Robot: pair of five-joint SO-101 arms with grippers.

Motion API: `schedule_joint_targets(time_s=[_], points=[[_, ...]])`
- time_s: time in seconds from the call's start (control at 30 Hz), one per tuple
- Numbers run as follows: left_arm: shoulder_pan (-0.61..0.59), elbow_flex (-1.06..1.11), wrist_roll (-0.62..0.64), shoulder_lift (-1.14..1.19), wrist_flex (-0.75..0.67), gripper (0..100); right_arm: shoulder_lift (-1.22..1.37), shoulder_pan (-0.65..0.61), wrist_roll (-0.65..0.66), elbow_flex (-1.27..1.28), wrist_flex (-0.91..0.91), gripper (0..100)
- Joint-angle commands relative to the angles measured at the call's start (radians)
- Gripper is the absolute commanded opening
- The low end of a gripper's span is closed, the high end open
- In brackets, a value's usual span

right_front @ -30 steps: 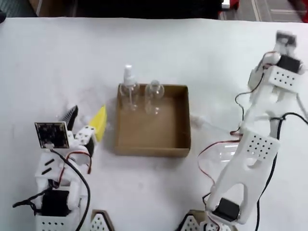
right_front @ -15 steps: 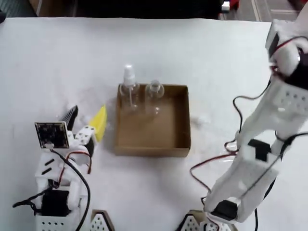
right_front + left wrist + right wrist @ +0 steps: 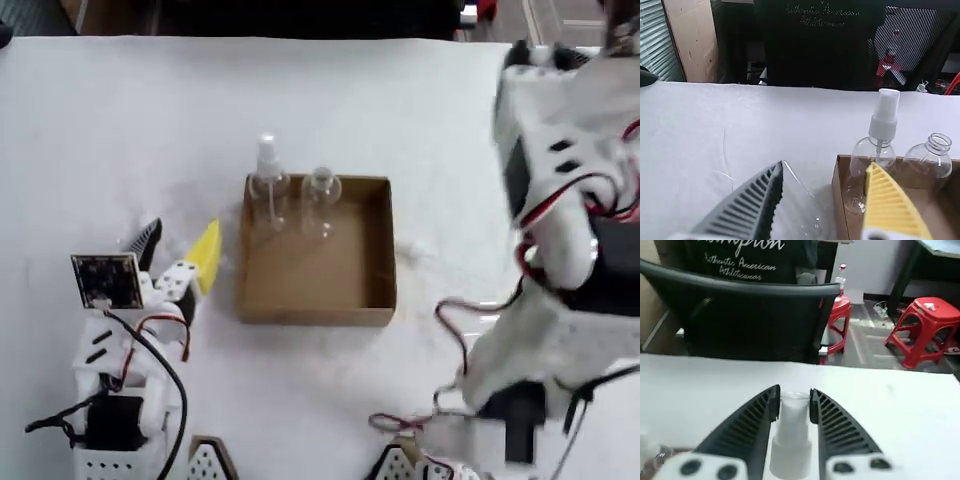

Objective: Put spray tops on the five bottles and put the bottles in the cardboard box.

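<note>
Standing upright against the far wall of the cardboard box (image 3: pixel 318 312): two clear bottles.

- Item one, the capped bottle (image 3: pixel 268 195), wears a fitted spray top (image 3: pixel 267 150).
- Item two, the open-necked bottle (image 3: pixel 321 195), just beside it, is bare.
- By my count, this neck remains to be capped, and three more bottles remain to be capped and boxed. I cannot find those three.
- Left gripper (image 3: pixel 181 232), low beside the box's left wall: grey and yellow jaws spread, nothing gripped as far as I can see.
- Right gripper (image 3: pixel 792 395), raised above the table (image 3: pixel 120 120) to the box's right: black jaws closed on a loose spray top (image 3: pixel 790 440).

The high view gives the box floor and both arms. The left wrist view adds the threaded rim of the bare neck. The right wrist view supplies the grip on the loose top, where the high view offers a raised arm's bulk.
</note>
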Motion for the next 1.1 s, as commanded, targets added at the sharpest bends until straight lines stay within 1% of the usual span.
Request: schedule_joint_targets(time_s=[0.0,0.13,0.33,0.43,0.73,0.83,0.9,0.97,1.07], points=[[0.001,-0.068,0.011,-0.01,-0.005,25,-0.213,-0.114,-0.009,0.233,-0.013,1.6],[-0.001,-0.081,0.061,-0.01,0.003,25,-0.351,-0.189,-0.009,0.364,-0.09,1.6],[-0.001,-0.089,0.063,-0.01,0.018,25,-0.522,-0.263,-0.009,0.585,-0.16,1.6],[-0.001,-0.098,0.064,-0.01,0.023,25,-0.611,-0.292,-0.008,0.723,-0.223,1.6],[0.001,-0.115,0.068,-0.01,0.028,25,-0.9,-0.367,-0.002,1.201,-0.553,1.6],[0.007,-0.192,0.068,-0.01,0.124,25,-0.969,-0.384,0.0,1.35,-0.659,1.6],[0.008,-0.261,0.068,-0.01,0.209,25,-1.004,-0.395,0.0,1.424,-0.716,1.6],[0.01,-0.31,0.068,-0.01,0.264,25,-1.026,-0.41,0.0,1.475,-0.757,1.6],[0.03,-0.327,0.068,-0.012,0.279,25,-1.036,-0.45,0.0,1.513,-0.786,1.6]])
